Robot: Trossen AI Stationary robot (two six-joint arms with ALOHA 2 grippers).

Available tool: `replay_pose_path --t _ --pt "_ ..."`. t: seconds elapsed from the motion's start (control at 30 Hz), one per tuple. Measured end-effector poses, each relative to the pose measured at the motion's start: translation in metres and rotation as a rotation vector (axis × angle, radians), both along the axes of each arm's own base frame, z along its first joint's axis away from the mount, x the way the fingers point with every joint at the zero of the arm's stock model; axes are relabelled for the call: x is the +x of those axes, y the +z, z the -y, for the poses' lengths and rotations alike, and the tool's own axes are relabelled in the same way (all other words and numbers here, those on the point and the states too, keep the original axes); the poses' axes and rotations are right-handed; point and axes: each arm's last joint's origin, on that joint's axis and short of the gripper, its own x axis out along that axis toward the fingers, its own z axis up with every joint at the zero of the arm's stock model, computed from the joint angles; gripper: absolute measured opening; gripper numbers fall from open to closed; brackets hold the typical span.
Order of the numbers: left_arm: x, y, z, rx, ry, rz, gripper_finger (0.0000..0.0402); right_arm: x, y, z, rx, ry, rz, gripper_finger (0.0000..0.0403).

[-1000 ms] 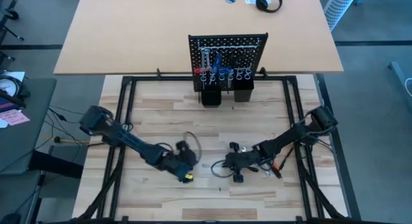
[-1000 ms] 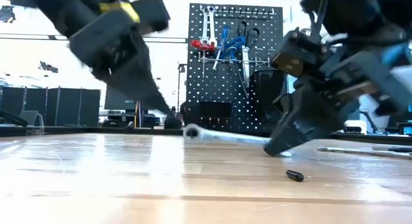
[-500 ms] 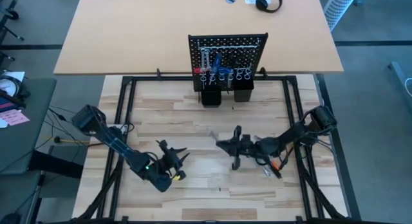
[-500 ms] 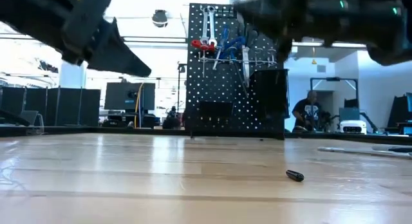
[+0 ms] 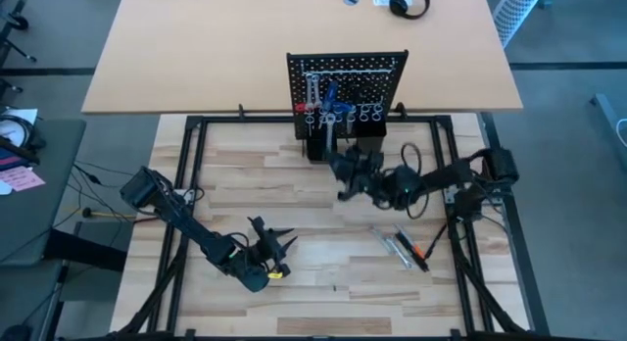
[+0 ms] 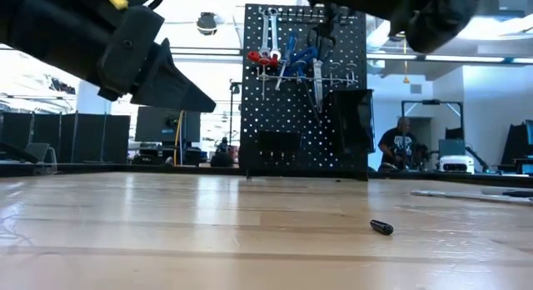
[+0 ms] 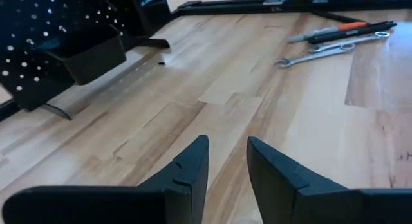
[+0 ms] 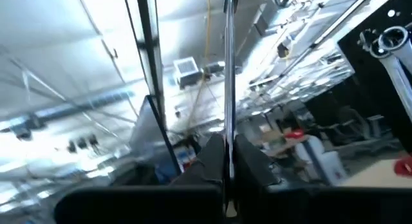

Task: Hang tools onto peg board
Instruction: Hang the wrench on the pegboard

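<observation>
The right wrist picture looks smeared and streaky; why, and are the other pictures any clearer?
Right wrist view: streaked by motion blur, with bright ceiling lights behind the thin silver tool clamped in the right end effector. Low view: windows glare white, so the peg board and left end effector show dark, nearly silhouetted. Left wrist view: sharp, evenly lit wood. High view: even light, no glare.

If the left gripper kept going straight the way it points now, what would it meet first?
Probably bare wooden tabletop. The left gripper, open and empty, aims between the black perforated peg board and the silver wrenches; depth is unclear, but nothing lies directly ahead.
</observation>
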Motion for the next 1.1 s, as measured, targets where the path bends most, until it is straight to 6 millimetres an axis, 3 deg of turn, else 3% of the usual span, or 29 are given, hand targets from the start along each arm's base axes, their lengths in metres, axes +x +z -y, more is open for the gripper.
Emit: replay_pose_path --t 0.27,0.6,0.8,1.1 --pt "0.0 0.0 0.0 0.01 -0.005 -0.009 0.01 0.007 0.011 0.057 0.096 0.084 0.085 0.0021" --pt "0.0 0.0 0.0 0.014 -0.006 -0.013 0.01 0.006 0.0 0.096 0.301 0.094 0.051 0.0021" --pt "0.0 0.0 0.0 0.014 -0.005 -0.013 0.01 0.004 0.001 0.1 0.307 0.087 0.066 0.0021" --pt "0.0 0.0 0.0 0.014 -0.006 -0.014 0.01 0.005 0.005 0.09 0.276 0.116 0.099 0.0022"
